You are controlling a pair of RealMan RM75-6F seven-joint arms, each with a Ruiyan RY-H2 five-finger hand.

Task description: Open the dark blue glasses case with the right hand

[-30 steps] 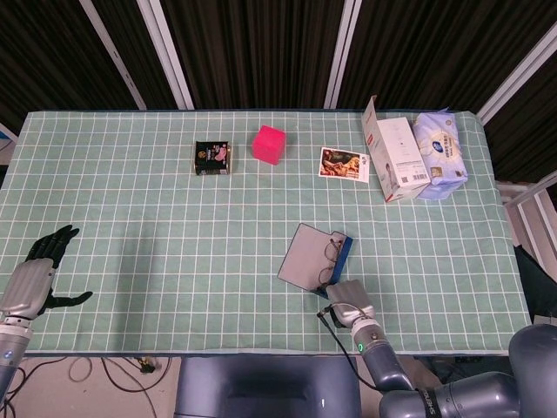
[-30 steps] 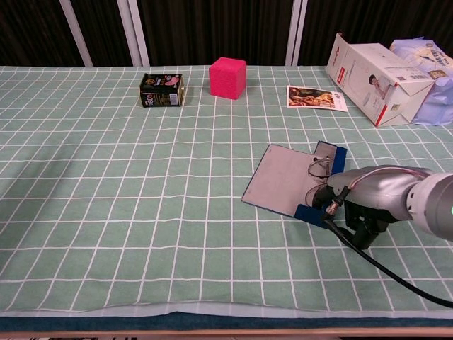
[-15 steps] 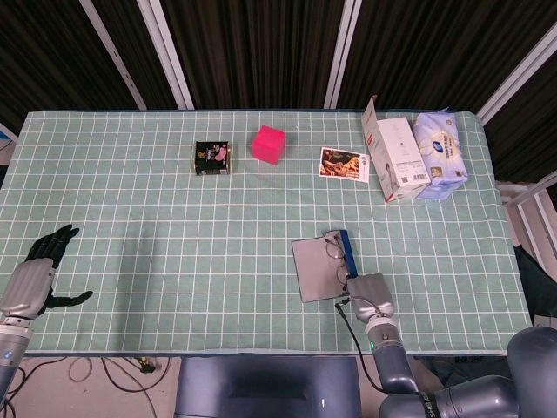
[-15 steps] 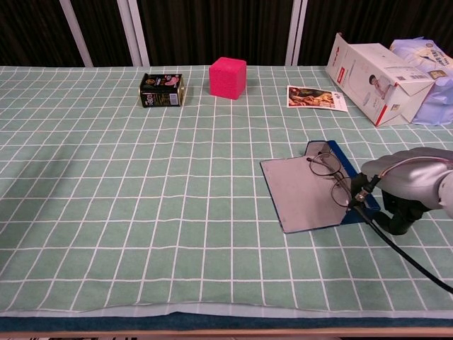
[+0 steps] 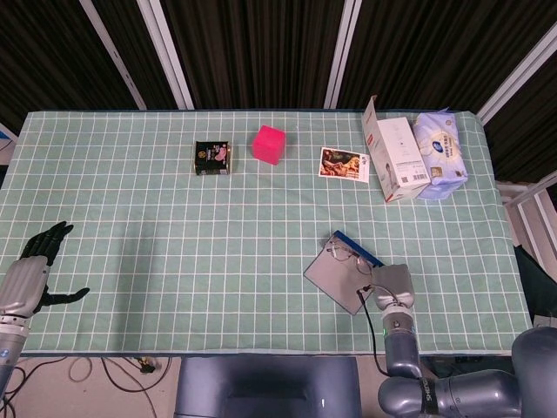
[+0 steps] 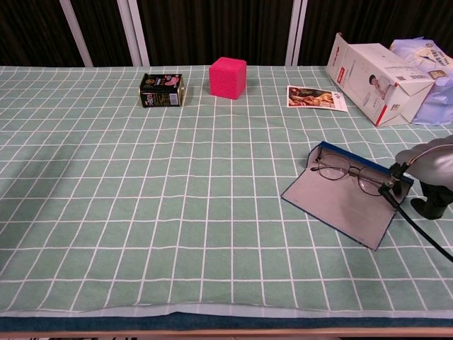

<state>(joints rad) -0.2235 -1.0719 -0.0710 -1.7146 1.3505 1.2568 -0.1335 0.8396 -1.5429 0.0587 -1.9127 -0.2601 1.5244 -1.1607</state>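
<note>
Counting outward from the dark blue glasses case, the green checked tablecloth carried one pair of glasses, one pink cube, one dark tin, one photo card, one white carton and one pale blue wipes pack, all but the glasses well beyond the case toward the far edge. The case lay open, grey lining up, with the glasses resting along its blue far rim. Compared with a second earlier, it had slid and turned toward the right edge, its flap now pointing toward the near edge. The right hand sat at the case's right end, and its fingers were visible in the chest view, but I could not tell whether it held anything. Far left of the case, the left hand rested with fingers spread, holding nothing, its forearm cut by the frame.
</note>
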